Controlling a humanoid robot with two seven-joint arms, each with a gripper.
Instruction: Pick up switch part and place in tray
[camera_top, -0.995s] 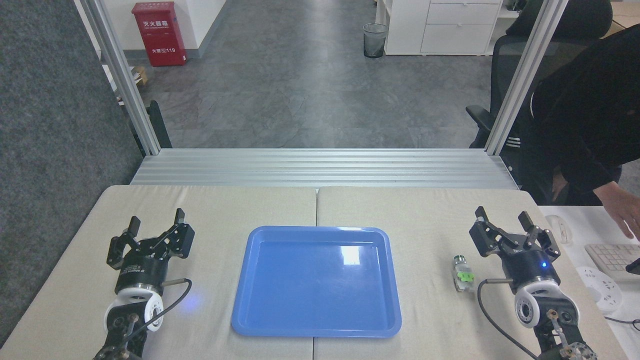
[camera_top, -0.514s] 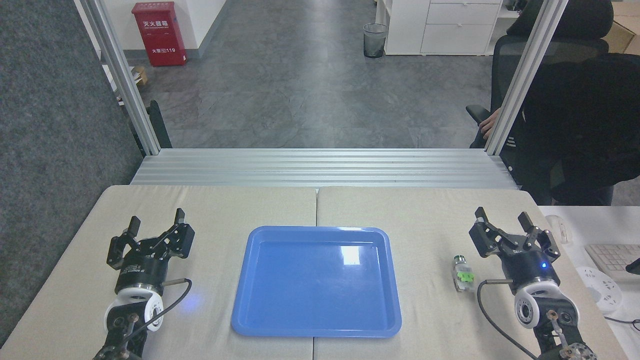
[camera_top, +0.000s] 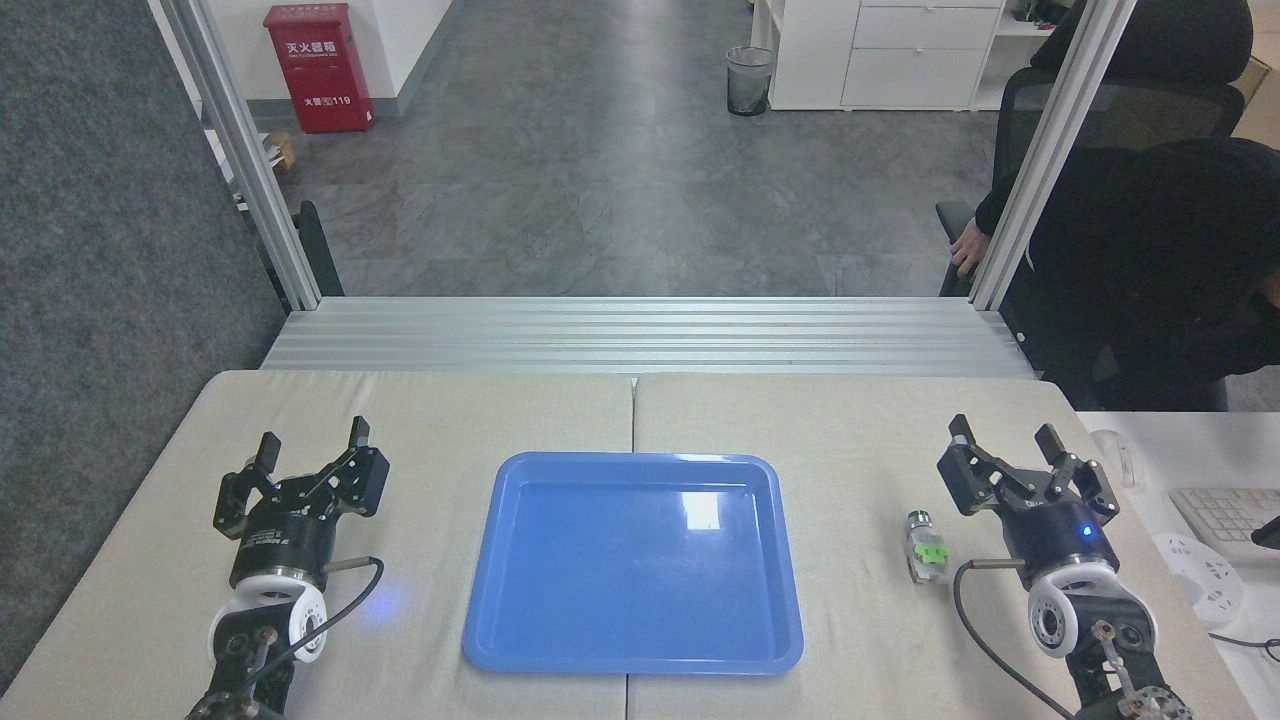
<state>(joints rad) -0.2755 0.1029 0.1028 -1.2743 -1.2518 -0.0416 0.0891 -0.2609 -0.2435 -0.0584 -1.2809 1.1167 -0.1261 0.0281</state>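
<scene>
Just right of the blue tray (camera_top: 480, 640), on the table cloth, lies the switch part (camera_top: 926, 556), not yet picked up, beside the spread-open right gripper (camera_top: 1002, 440), next to reach over and pinch it; left gripper (camera_top: 312, 450) spread open too.

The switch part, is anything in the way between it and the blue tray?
No. Only bare table cloth lies between the switch part and the tray. The right gripper, open, is just beside the part.
</scene>
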